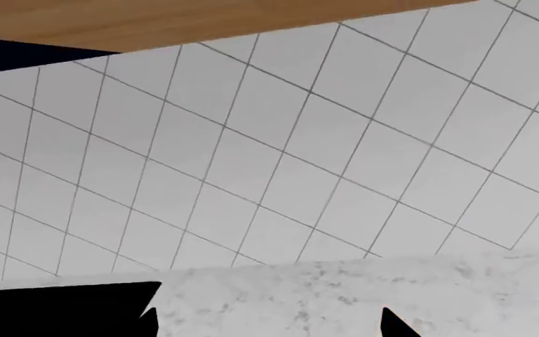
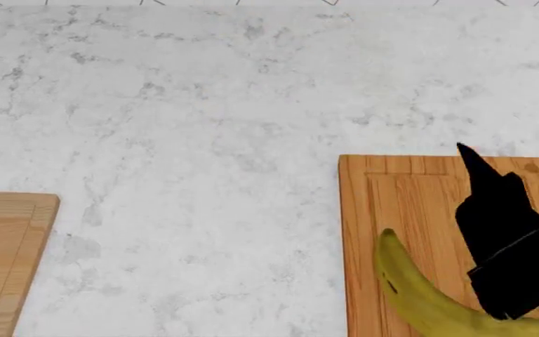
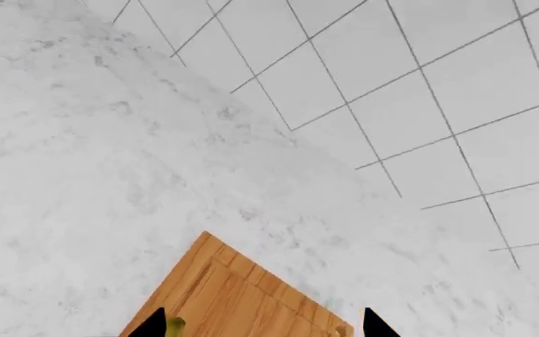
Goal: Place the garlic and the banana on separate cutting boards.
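Observation:
The banana (image 2: 421,295) lies on the darker orange-brown cutting board (image 2: 403,210) at the right of the head view. My right gripper (image 2: 477,172) hovers over that board just beside the banana. In the right wrist view this gripper (image 3: 264,328) is open, with the board (image 3: 241,298) between its fingertips and the banana's tip (image 3: 174,324) next to one finger. The pale tan cutting board (image 2: 3,260) sits at the left edge. My left gripper (image 1: 271,326) is open over bare marble, holding nothing, and does not show in the head view. The garlic is out of view.
The white marble counter (image 2: 204,140) stretches between the two boards and back to a tiled wall (image 1: 279,140). A wooden cabinet underside (image 1: 157,21) hangs above the wall in the left wrist view.

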Available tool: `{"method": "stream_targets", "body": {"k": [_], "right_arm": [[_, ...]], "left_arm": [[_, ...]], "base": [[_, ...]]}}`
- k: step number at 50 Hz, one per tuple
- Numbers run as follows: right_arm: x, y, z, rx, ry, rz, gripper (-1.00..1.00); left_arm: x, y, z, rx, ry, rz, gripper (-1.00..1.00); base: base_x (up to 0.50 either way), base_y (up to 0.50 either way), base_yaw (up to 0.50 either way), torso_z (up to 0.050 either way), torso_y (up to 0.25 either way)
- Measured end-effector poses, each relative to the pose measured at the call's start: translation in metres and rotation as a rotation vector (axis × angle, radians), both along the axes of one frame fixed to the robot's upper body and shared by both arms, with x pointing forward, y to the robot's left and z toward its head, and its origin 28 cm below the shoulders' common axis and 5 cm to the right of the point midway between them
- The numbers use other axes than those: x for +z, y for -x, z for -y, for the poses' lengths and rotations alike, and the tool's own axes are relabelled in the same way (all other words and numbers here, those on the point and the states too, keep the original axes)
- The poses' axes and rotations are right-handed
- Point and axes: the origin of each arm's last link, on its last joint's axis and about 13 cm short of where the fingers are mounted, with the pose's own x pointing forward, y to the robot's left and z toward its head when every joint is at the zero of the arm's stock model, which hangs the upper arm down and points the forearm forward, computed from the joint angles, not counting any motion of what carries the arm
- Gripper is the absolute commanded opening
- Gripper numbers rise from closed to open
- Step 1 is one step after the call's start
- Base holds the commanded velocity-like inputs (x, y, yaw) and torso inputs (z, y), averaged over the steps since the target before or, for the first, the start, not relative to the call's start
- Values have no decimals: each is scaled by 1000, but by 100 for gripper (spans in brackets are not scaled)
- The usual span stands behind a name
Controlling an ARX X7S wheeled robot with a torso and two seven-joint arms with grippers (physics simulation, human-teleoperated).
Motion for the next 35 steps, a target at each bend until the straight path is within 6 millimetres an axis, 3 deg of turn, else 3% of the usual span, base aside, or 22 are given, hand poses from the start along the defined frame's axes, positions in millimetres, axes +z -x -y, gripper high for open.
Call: {"method": "stream_targets", "body": {"k": [17, 22, 27, 35], "right_arm": [[47, 17, 7, -96, -255, 257, 100], [60, 19, 7, -107, -279, 307, 100], [72, 21, 7, -118, -297, 358, 100], [87, 23, 6, -129, -321, 426, 100]], "left_arm": [[31, -12, -14, -13, 60, 28, 100], [10, -23, -53, 148, 247, -78, 100], [-5, -48, -54, 106, 305, -203, 100], [45, -53, -28, -30, 210, -52, 100]], "base": [[0, 0, 0, 0, 0], [0, 0, 0, 0, 0], [0, 0, 0, 0, 0], [0, 0, 0, 0, 0]]}}
